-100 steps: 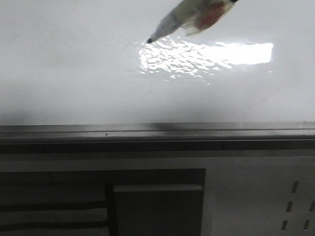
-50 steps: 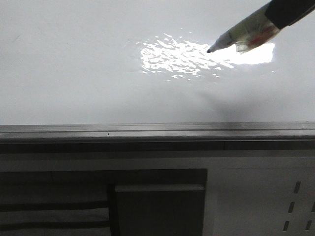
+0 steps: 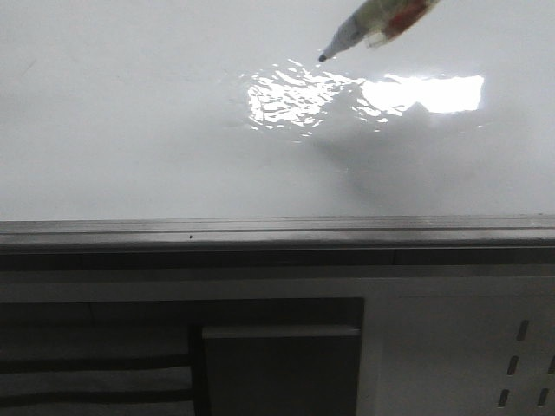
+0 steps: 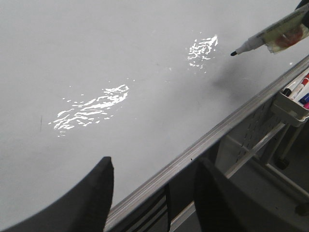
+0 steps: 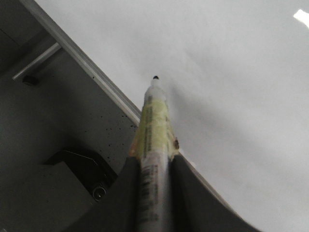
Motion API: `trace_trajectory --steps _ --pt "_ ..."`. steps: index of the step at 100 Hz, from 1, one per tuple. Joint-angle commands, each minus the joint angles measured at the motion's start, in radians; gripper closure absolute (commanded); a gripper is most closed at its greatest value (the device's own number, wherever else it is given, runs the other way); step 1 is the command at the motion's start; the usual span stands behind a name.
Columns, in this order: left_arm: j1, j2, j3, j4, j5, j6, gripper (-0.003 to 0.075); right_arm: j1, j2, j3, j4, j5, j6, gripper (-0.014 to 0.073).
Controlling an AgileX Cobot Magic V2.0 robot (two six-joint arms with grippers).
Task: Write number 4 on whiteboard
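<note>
The whiteboard [image 3: 130, 130] is a glossy white surface with a rippled light patch. It also shows in the left wrist view [image 4: 120, 58] and the right wrist view [image 5: 231, 72]. The number 4 is out of view. My right gripper [image 5: 153, 179] is shut on a marker [image 5: 154, 121] wrapped in yellowish tape. Only the marker [image 3: 377, 22] shows in the front view, at the top right. Its black tip hangs above the board, apart from its shadow. The same marker [image 4: 273, 34] appears in the left wrist view. My left gripper [image 4: 157, 193] is open over the board's near rim, holding nothing.
A grey metal rim [image 3: 277, 227] runs along the board's near edge. Below it sits a grey panel with slots [image 3: 277, 355]. A small white tray [image 4: 293, 108] with spare markers hangs off the frame past the rim.
The marker tip swung right across the light patch, then came back left and upward. The dark gripper seen half a second ago has left the front view.
</note>
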Motion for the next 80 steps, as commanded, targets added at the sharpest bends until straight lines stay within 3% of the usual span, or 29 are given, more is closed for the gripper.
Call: trace_trajectory --steps 1,13,80 --pt "0.004 0.006 -0.027 -0.035 -0.064 -0.011 0.0365 -0.005 -0.046 0.021 0.099 -0.170 -0.012 0.0648" --pt "0.004 0.006 -0.027 -0.035 -0.064 -0.011 0.0365 -0.008 -0.100 0.179 0.147 -0.350 -0.015 0.0648" --pt "0.004 0.006 -0.027 -0.035 -0.067 -0.011 0.0365 -0.004 0.123 0.154 0.131 -0.363 -0.012 0.0648"
